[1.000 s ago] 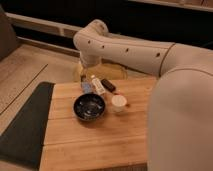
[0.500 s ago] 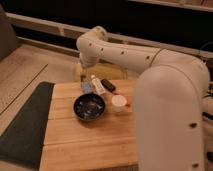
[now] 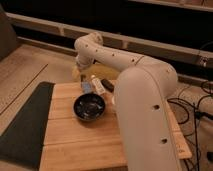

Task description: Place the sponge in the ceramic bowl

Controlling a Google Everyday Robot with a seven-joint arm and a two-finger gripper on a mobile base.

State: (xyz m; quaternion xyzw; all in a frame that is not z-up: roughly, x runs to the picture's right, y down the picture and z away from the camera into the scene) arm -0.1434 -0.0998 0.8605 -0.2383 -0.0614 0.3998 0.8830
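- Wooden bench (image 3: 80, 145) in shot, and on it the ceramic bowl (image 3: 89, 107), glossy and dark, sitting left of centre. Only glints show inside it; no sponge in there that I can see.
- The sponge (image 3: 86, 88), by my reading, is the small bluish-grey block on the bench just behind the bowl's far rim. It's very close, but I can't say whether it touches.
- Just beside that block a pale bottle (image 3: 96, 84) lies at a slant, with a dark flat item (image 3: 108, 85) past it and a yellow object (image 3: 100, 73) at the bench's far edge.
- The white arm (image 3: 145, 100) fills the right of the view, sweeps up and away to a bend (image 3: 92, 42) near the top, then drops steeply towards the far edge of the bench.
- The jaws sit at the foot of that drop, well up over the far edge, above and behind the sponge. Wide, narrow or gripping, I cannot tell.
- Step in hand, my call: the pick-up. The sponge lies outside the bowl with the jaws well above it.
- The next move calls for a sure hold on the sponge and a lift that clears the rim. Then it's a short carry towards the camera and a release over the bowl's middle.
- Watch the bottle: it's tight alongside, so a loose lift could knock it.
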